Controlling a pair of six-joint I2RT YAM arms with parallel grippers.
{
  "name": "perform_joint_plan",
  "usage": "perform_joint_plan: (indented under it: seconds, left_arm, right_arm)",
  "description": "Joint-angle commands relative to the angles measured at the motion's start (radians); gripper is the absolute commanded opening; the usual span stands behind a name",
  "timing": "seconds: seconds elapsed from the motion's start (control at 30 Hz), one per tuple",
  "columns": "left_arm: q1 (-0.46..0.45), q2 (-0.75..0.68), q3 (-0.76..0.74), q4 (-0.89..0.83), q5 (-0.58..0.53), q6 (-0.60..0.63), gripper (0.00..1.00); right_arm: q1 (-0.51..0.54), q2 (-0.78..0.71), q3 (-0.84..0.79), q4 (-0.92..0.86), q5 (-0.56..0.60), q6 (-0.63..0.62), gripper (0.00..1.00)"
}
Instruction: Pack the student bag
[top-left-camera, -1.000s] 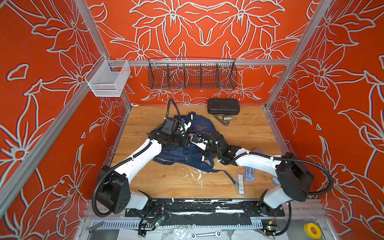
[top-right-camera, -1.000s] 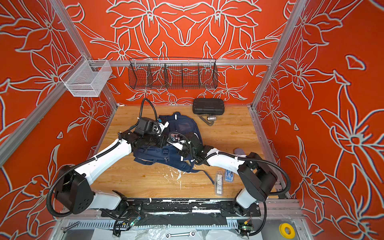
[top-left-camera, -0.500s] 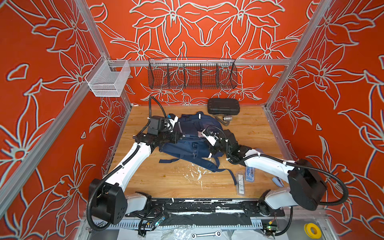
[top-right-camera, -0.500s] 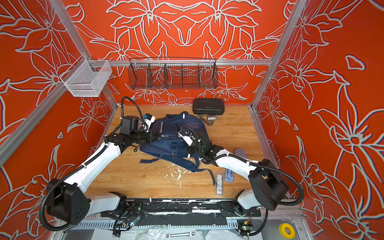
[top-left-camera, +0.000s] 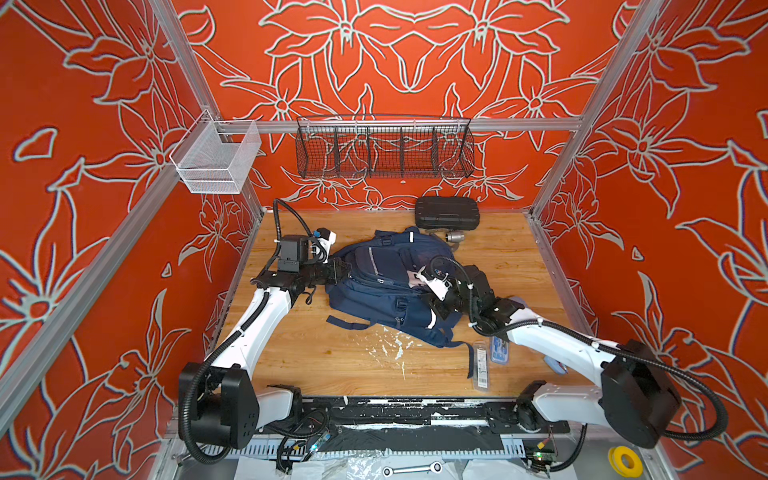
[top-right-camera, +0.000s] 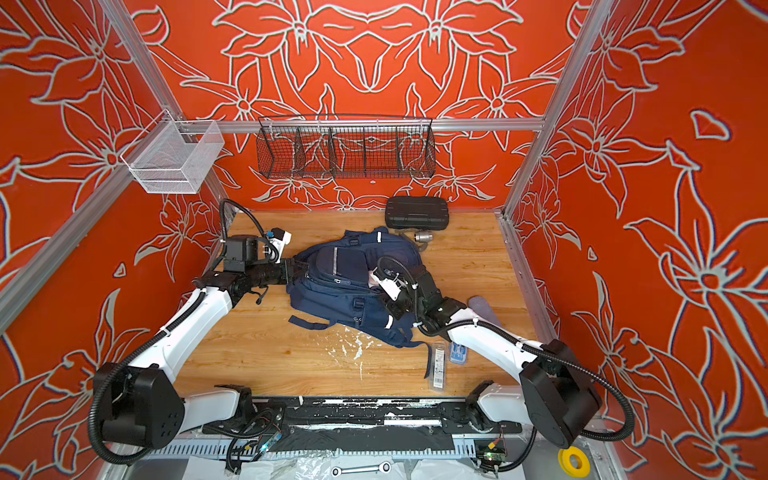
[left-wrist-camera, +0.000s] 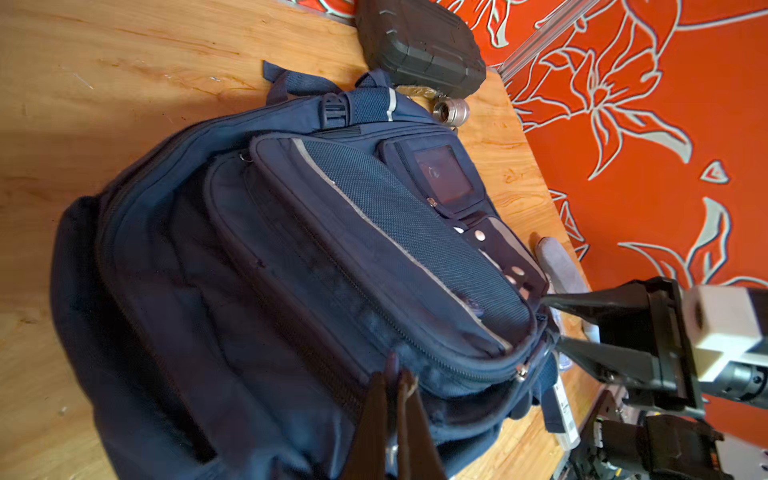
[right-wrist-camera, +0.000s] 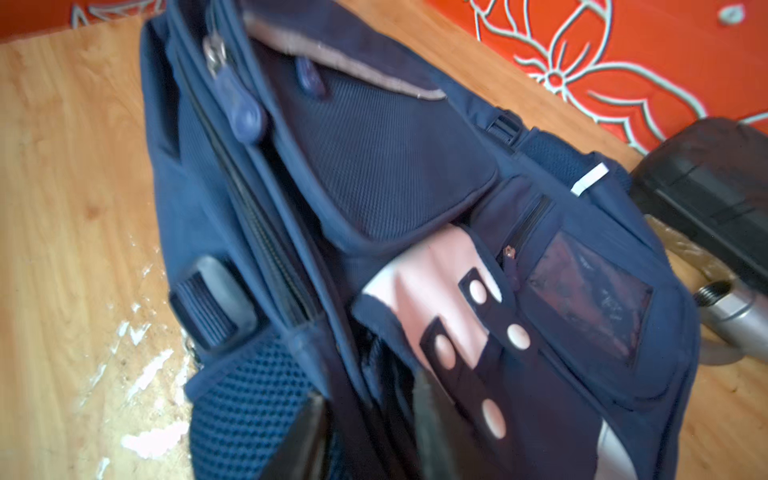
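Note:
The navy student bag lies flat on the wooden table, pockets up, straps trailing toward the front. My left gripper is at the bag's left edge, shut on a small tab of the bag by a zipper line. My right gripper is at the bag's right edge by the white patch with dark straps. Its fingers stand apart, open, with loose bag fabric between them. The main zipper looks closed.
A black hard case and a metal fitting lie behind the bag. Two clear packets lie at the front right, and a grey object beside the right arm. A wire basket and a mesh bin hang above.
The bag moved a little to the right and lies between both grippers. The left gripper moved left, still shut on it. The right gripper has opened and let go of the bag.

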Motion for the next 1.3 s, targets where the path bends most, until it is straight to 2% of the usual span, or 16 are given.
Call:
perform_joint_plan:
  seconds: [0.0,0.1,0.3,0.53,0.63,0.7,0.77,0.9,0.93,1.03,1.13,1.27]
  left_arm:
    - [-0.038,-0.069,0.019,0.065,0.041,-0.057,0.0]
    - [-0.074,-0.099,0.015,0.08,0.008,-0.074,0.0]
    - [-0.109,-0.111,0.028,0.082,-0.026,-0.08,0.0]
    - [-0.113,-0.118,0.035,0.075,-0.045,-0.076,0.0]
    - [-0.113,-0.116,0.04,0.074,-0.045,-0.075,0.0]
    - [-0.112,-0.114,0.047,0.067,-0.045,-0.07,0.0]
    - [-0.113,-0.112,0.051,0.06,-0.05,-0.066,0.0]
    - [-0.113,-0.108,0.052,0.048,-0.082,-0.057,0.0]
    - [-0.111,-0.103,0.057,0.033,-0.102,-0.049,0.0]
    - [-0.089,-0.07,0.084,-0.039,-0.157,-0.013,0.0]
    - [-0.001,-0.031,0.097,-0.065,-0.111,-0.002,0.0]
    - [0.061,0.046,0.125,-0.059,-0.083,0.065,0.0]
  right_arm:
    - [0.068,0.022,0.116,0.037,0.006,-0.052,0.51]
    - [0.125,0.111,0.258,-0.01,0.019,-0.033,0.56]
    - [0.203,0.319,0.513,-0.125,0.029,0.036,0.6]
    - [0.207,0.357,0.511,-0.114,0.001,0.075,0.62]
    - [0.208,0.379,0.538,-0.184,0.042,0.092,0.62]
    - [0.207,0.397,0.564,-0.239,0.084,0.105,0.56]
    - [0.207,0.398,0.571,-0.252,0.123,0.12,0.43]
    - [0.207,0.385,0.569,-0.252,0.112,0.103,0.05]
    - [0.207,0.38,0.57,-0.259,0.108,0.097,0.0]
    - [0.206,0.346,0.553,-0.25,0.108,0.086,0.0]
    - [0.206,0.293,0.509,-0.228,0.09,0.07,0.0]
    - [0.207,0.228,0.432,-0.189,-0.02,0.027,0.0]
